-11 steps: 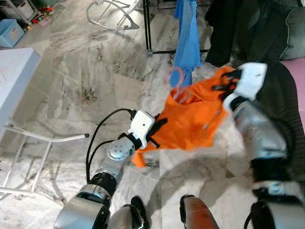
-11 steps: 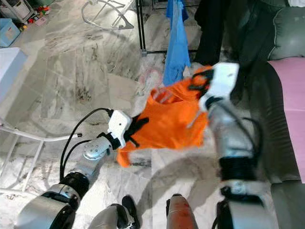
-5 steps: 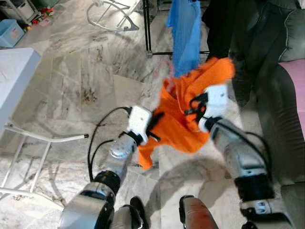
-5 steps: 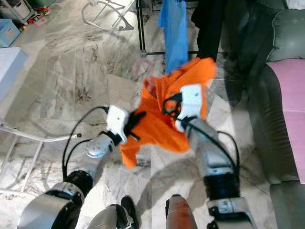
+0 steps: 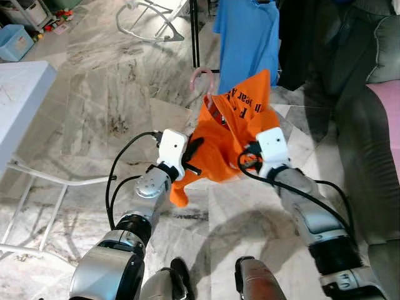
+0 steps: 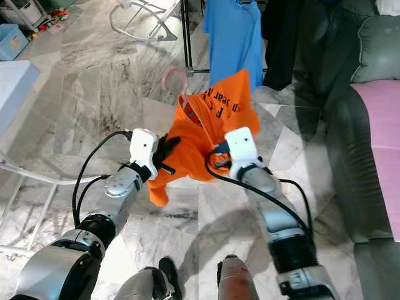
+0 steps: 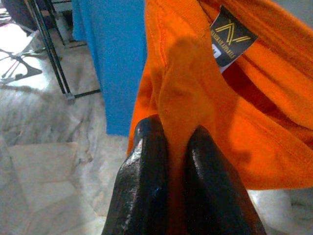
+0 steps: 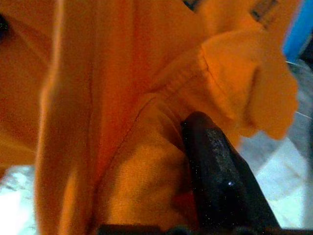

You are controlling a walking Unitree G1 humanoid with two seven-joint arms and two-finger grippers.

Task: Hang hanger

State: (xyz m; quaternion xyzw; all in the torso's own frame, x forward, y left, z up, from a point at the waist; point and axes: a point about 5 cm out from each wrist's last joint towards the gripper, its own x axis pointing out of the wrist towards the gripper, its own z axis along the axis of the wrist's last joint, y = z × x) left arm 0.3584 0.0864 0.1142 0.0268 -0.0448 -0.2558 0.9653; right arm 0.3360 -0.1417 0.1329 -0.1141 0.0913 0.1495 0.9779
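Shirt (image 5: pixel 228 134), orange, on pink hanger (image 5: pixel 203 78), held up over marble floor (image 5: pixel 106 100) between both arms. Hook poking out above collar, free of any rail. Black lettering across upper chest; black label (image 7: pixel 234 35) inside neck.

Left claw (image 7: pixel 171 134): fingers pressed together on a fold of orange cloth at shirt's left edge. Tail of cloth hanging below that grip.

Right claw (image 8: pixel 195 132): one black finger (image 8: pixel 215 166) pushed into bunched fabric at lower right of shirt; second finger hidden, so grip cannot be told.

Blue shirt (image 5: pixel 247 37) hanging just behind, on black rack (image 5: pixel 195 34); dark garments (image 5: pixel 300 37) beside it to the right. Orange shoulder tip close to blue hem.

White tabletop (image 5: pixel 19 94) edge at far left, white frame legs (image 5: pixel 56 181) below. Sofa (image 5: pixel 369 125) along right side, pink cover (image 5: pixel 389 119) on it. White drying frame (image 5: pixel 150 22) lying on floor up left, blue bin (image 5: pixel 15 40) in corner.

Open floor wide to the left of arms; right side hemmed by sofa.
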